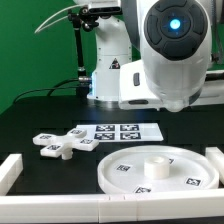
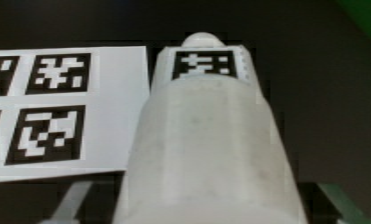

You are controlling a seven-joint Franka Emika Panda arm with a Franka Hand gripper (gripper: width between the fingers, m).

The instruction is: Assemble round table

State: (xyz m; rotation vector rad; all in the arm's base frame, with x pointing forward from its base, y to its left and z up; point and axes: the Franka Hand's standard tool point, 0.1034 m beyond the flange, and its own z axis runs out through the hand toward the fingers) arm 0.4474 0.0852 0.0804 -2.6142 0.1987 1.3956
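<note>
The gripper (image 2: 200,200) is closed around the leg (image 2: 203,130), holding it above the table (image 1: 40,115) beside the marker board (image 2: 49,100). The disc (image 1: 158,168) lies by the table edge nearest the exterior camera. The cross foot (image 1: 60,146) lies on the exterior view's left of the disc.

We log arm (image 1: 125,75): glossy white shells, all rounded. Big joint housing (image 1: 172,60) bulbous, with round blue-lit disc (image 1: 178,22) in dark ring. Rear link carries small black triangular mark (image 1: 113,63). Thin white cable (image 1: 55,20) arcs beside upper link. We note fingers (image 2: 66,205) dark grey, blurred.
</note>
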